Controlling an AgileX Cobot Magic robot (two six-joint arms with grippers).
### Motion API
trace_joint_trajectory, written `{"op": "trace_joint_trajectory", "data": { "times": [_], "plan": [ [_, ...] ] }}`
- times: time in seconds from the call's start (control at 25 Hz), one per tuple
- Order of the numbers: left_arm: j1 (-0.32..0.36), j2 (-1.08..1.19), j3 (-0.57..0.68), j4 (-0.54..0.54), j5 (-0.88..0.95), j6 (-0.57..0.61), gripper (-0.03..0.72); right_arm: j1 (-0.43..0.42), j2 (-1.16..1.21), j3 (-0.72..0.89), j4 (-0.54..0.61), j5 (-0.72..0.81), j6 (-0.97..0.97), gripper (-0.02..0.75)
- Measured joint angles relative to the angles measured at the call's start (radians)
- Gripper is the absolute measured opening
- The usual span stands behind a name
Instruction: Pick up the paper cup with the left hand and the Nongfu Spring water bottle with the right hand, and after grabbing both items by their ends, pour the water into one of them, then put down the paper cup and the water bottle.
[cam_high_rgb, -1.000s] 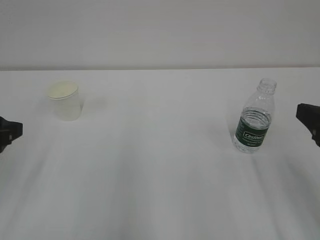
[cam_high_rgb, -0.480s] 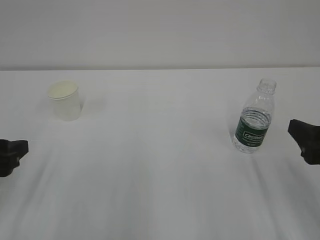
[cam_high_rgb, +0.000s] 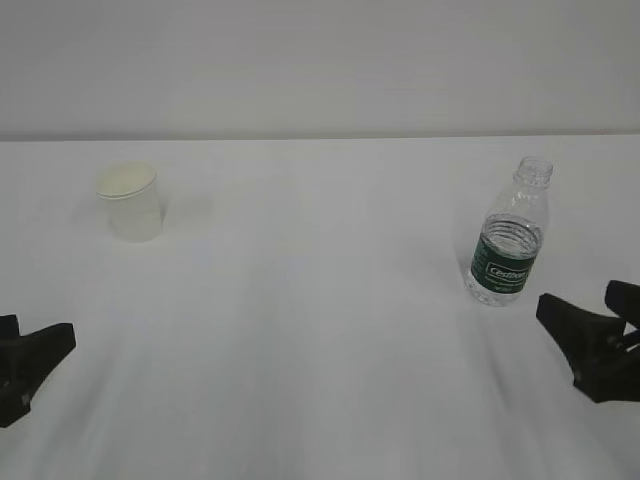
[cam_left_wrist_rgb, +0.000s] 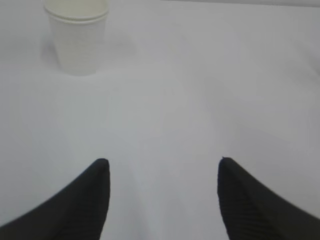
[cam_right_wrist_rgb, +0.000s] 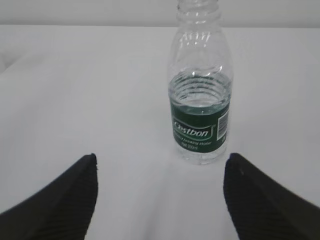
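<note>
Your cup (cam_high_rgb: 130, 200) stands upright at the far left of the worktop (cam_high_rgb: 320, 300); your bottle (cam_high_rgb: 509, 236) stands upright at the right, part full. Both grippers, left (cam_left_wrist_rgb: 162, 200) and right (cam_right_wrist_rgb: 160, 200), sit near, spread, holding nothing.

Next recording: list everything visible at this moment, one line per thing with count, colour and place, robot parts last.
cup: one, white paper with cream inside, upright at the far left of the table, nothing touching it.
bottle: one, clear ribbed plastic with dark green label, no cap, upright at the right of the table, partly filled with water.
table: one, white surface, spans the whole view.
wall: one, pale grey, behind the table.
left claw: one, black, open, near left edge, short of the cup and empty.
right claw: one, black, open, near right edge, short of the bottle and empty.
</note>
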Motion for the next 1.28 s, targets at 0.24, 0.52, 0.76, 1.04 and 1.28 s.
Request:
{"op": "trace_joint_trajectory", "data": {
  "times": [0.24,0.52,0.76,1.04,1.28],
  "plan": [
    [0.000,0.052,0.004,0.066,-0.050,0.000,0.484,0.000,0.101,0.071,0.006,-0.195,-0.007,0.587],
    [0.000,0.150,0.004,0.072,-0.145,0.000,0.484,0.000,0.151,0.071,0.052,-0.243,-0.042,0.587],
    [0.000,0.245,0.004,0.036,-0.275,0.000,0.484,0.000,0.168,0.071,0.106,-0.245,-0.053,0.587],
    [0.000,0.321,0.004,-0.061,-0.298,0.000,0.484,0.000,0.168,0.071,0.124,-0.247,-0.055,0.587],
    [0.000,0.358,0.004,-0.087,-0.300,0.006,0.484,0.000,0.170,0.069,0.131,-0.247,-0.063,0.587]
  ]
}}
